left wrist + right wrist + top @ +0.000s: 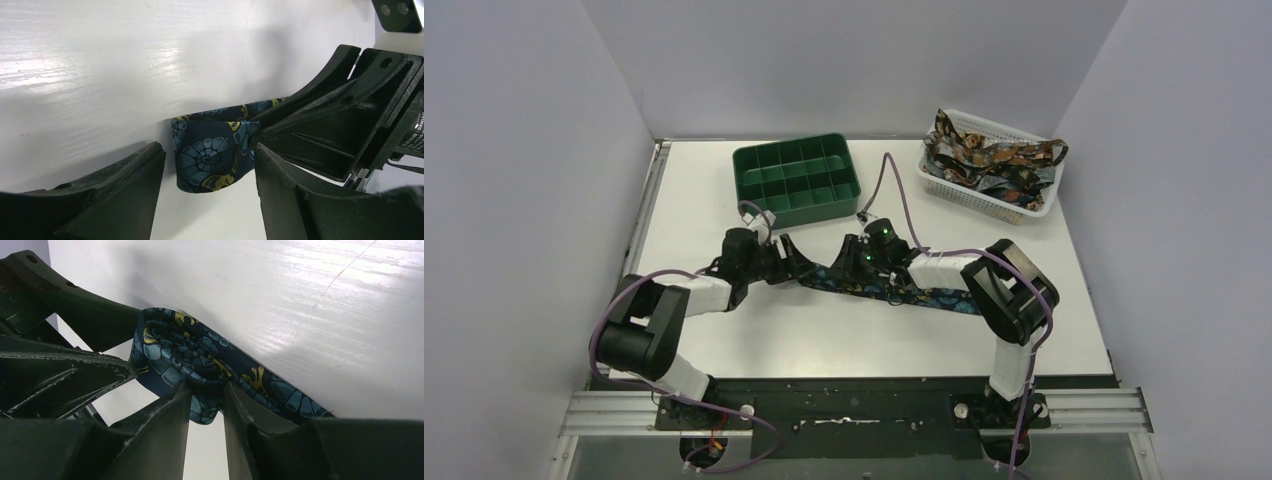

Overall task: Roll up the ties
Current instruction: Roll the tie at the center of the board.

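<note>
While looped, tie (200, 365) between right jaws

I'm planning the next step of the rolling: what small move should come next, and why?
Probably close the left gripper on the tie: its jaws stand open around the folded end, which the right gripper pinches, so a second hold would likely let the right regrip for another turn.

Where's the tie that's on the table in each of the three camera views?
Top external: the tie lies across the middle of the table, between the two wrists.
Left wrist: the tie shows as a folded end at centre frame.
Right wrist: the tie is centre-left, its looped end pinched by the right gripper.
Shared landmark: the white table.
</note>
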You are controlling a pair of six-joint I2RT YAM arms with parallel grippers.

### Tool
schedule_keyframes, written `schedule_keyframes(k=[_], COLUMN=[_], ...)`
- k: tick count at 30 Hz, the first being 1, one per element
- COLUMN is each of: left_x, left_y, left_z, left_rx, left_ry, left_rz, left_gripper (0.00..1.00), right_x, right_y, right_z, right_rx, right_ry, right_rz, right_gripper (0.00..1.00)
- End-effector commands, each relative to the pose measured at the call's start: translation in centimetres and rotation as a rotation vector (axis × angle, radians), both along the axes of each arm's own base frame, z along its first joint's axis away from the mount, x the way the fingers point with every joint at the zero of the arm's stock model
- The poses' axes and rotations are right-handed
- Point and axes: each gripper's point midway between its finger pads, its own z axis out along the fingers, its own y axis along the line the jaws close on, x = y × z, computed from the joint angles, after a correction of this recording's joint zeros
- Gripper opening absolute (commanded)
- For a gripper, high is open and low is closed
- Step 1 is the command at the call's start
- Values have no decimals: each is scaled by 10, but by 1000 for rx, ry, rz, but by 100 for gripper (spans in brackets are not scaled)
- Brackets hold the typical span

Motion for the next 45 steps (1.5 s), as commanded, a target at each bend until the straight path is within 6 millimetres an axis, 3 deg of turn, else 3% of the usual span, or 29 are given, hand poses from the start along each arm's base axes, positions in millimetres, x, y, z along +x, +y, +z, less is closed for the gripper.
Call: schedule_keyframes(k=[1,19,26,32,39,45], left_x=[0,-9,-11,-12,-5,-1], left_y=[-8,-12,-16,-19,-15,-4], left_z=[17,-3,-5,-4,3,4], left_rx=[-55,-91,-124,-150,-121,22], left_ry=[-50,2,18,24,-1,-4], left_rz=[-53,-68,-72,-80,-52,-24], left_gripper=[63,61,55,43,29,23], right_x=[0,3,2,2,2,12], right_y=[3,-11,-12,-10,-6,-6], right_z=[-3,-16,-18,-17,-6,42], right_rx=[32,-73,-98,-99,-68,14], right_ry=[-14,-20,-22,-25,-32,-112], right_rz=[21,1,0,6,22,30], right_gripper=[31,33,33,33,39,56])
